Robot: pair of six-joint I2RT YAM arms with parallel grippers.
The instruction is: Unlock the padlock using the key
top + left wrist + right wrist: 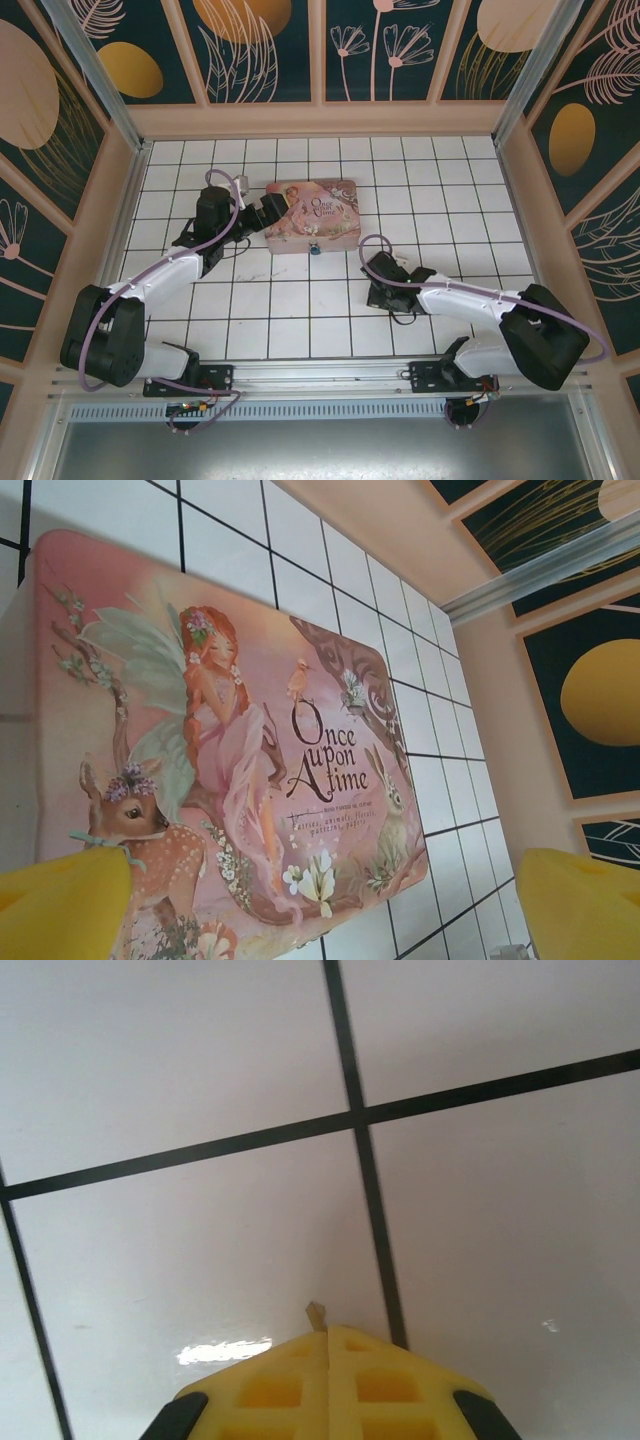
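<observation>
My left fingers (60,905) spread wide over the pink tin (250,730); my right fingers (290,1390) pinch the key (316,1312), tip poking out at twelve o'clock.

The right claw (328,1332), yellow fingers (270,1392) pressed together, pinches a thin pale tip (316,1312) above the white-tiled worktop (200,1080).

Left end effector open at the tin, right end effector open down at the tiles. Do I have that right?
Not quite. The right end effector is shut, not open: the right wrist view shows its fingers pressed together. The rest stands: the left end effector is open at the tin, and the right one is down at the tiles.
</observation>
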